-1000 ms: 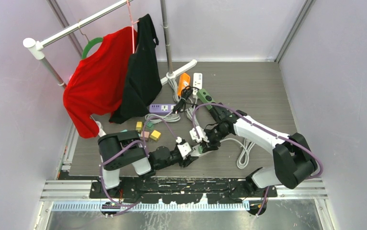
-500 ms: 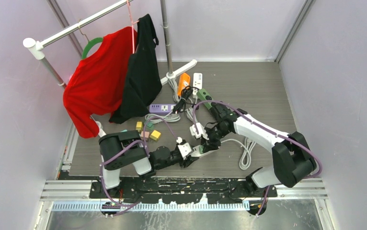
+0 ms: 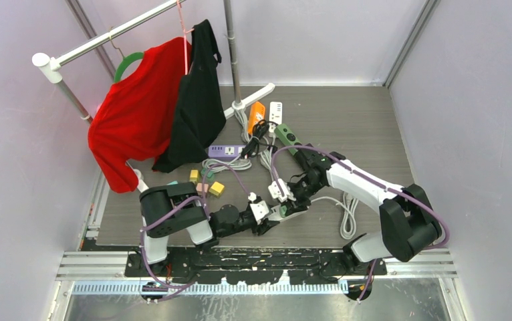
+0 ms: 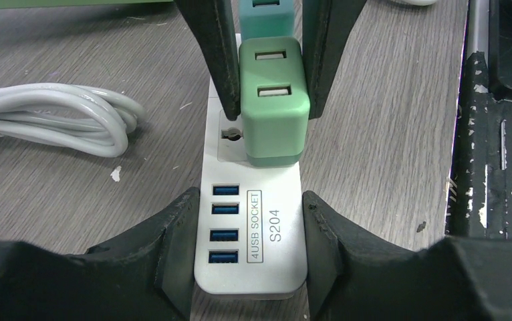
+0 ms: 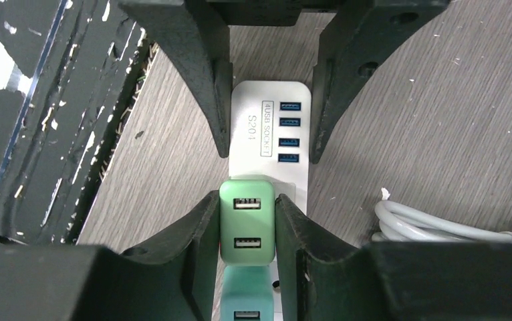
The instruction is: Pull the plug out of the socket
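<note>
plug (image 4: 271, 100): sticks up from flat socket (image 4: 283, 264) (lying arm to arm)
right gripper (image 5: 246, 200): low, pinches plug
left gripper (image 4: 250, 200): low, squeezes socket

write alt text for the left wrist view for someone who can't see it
A green plug sits in a white power strip, clamped from the top of the picture by the right gripper. The left gripper grips the strip's near end beside four blue USB ports; a coiled white cable lies to the left on the grey table.
</note>
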`<state>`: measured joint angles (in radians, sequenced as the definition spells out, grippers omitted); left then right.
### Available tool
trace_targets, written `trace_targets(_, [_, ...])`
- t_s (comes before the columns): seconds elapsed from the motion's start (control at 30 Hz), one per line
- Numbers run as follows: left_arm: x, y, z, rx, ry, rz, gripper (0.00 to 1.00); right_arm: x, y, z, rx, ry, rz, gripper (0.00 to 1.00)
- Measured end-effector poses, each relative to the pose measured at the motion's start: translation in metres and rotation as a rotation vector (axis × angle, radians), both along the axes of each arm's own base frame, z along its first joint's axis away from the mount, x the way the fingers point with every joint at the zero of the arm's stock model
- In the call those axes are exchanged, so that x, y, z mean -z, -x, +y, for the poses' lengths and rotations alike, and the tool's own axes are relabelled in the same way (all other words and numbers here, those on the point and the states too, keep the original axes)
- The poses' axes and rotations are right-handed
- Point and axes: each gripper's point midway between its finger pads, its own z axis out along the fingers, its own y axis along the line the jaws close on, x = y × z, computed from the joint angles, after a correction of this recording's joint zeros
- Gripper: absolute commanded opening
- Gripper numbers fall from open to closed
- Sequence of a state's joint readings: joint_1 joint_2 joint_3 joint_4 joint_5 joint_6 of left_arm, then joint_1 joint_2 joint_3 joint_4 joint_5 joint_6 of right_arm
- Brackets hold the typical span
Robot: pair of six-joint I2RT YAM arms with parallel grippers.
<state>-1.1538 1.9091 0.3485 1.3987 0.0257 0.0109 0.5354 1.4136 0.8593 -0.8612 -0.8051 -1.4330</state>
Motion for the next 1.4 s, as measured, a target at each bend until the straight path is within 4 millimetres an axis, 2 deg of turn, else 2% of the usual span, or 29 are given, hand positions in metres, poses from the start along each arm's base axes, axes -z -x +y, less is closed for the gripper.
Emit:
trace_targets(0.2, [0.000,0.001,0.000,0.001,0.001,0.004,0.00,0.000,-0.004,0.003,0.096,0.030,0.044,0.01])
trace_targets(0.37, [0.000,0.000,0.000,0.001,0.001,0.003,0.00,-0.002,-0.011,-0.003,0.158,0.030,0.065,0.01])
trace_targets(0.47, [-0.002,-0.001,-0.002,0.002,0.005,-0.003,0.00,-0.004,-0.013,-0.006,0.142,0.007,0.050,0.01])
trace_targets(0.67, [-0.003,0.002,-0.004,0.017,0.010,-0.002,0.00,-0.006,-0.001,-0.010,0.032,-0.023,0.024,0.01])
trace_targets(0.87, [-0.001,0.005,-0.004,0.026,0.004,0.003,0.00,-0.005,0.005,-0.003,-0.006,-0.014,0.014,0.01])
trace_targets(1.17, [0.000,0.004,-0.003,0.023,0.002,0.007,0.00,-0.005,0.000,0.002,0.107,0.025,0.055,0.01])
trace_targets(1.4, [0.000,0.004,-0.003,0.022,0.002,0.006,0.00,-0.008,-0.006,-0.003,0.156,0.025,0.065,0.01])
